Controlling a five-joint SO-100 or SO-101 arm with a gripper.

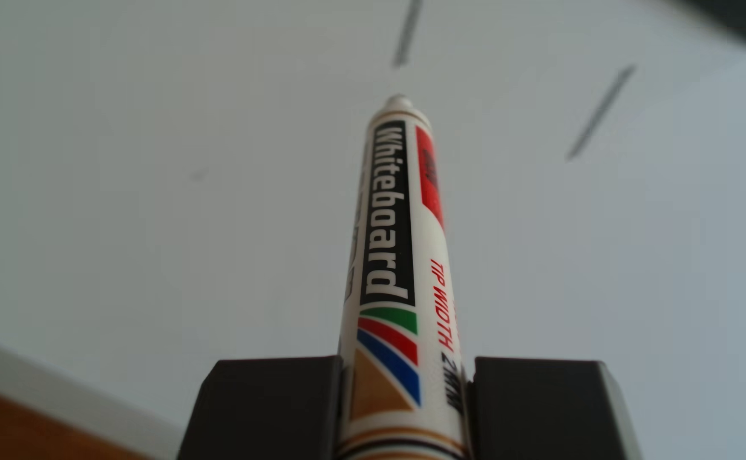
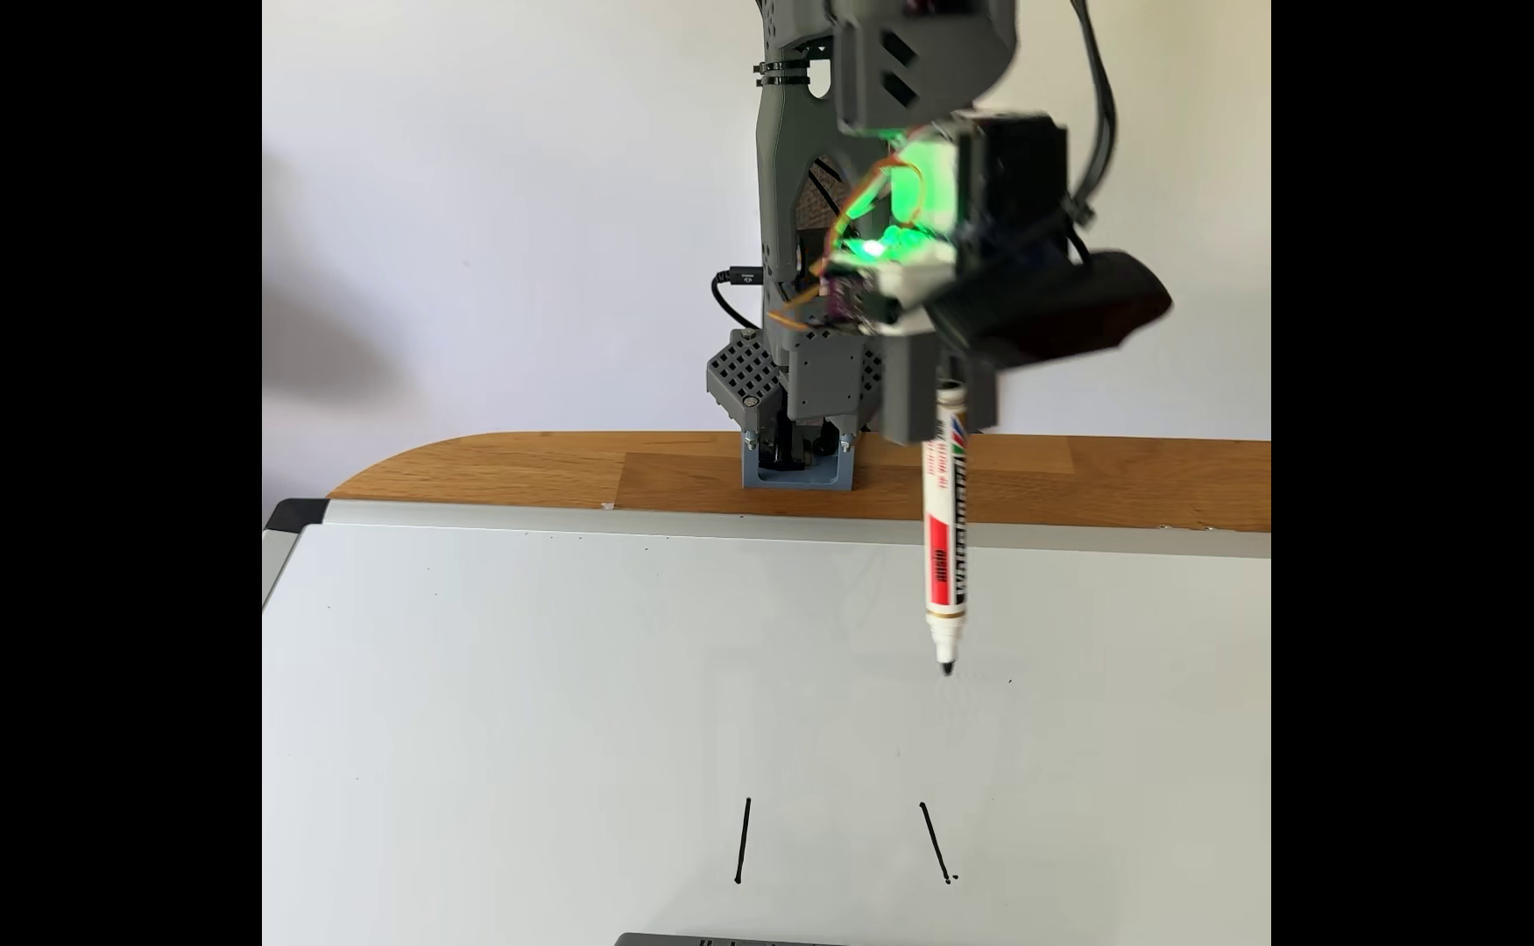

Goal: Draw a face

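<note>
The fingers (image 2: 949, 409) clench a marker (image 2: 945, 537), tip down on or just above the whiteboard (image 2: 508, 691). Of the face (image 2: 743, 841), two short strokes lie well beyond the tip; the mouth seems undrawn.

Grey arm (image 2: 790, 182) upright at twelve o'clock in the fixed view, wrist bent forward, gripper (image 2: 949, 409) aimed toward six o'clock, jaws clamped on marker (image 2: 943, 537).

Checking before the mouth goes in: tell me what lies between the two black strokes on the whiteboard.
Nothing: in the fixed view the whiteboard is bare between the left stroke and the right stroke.
</note>
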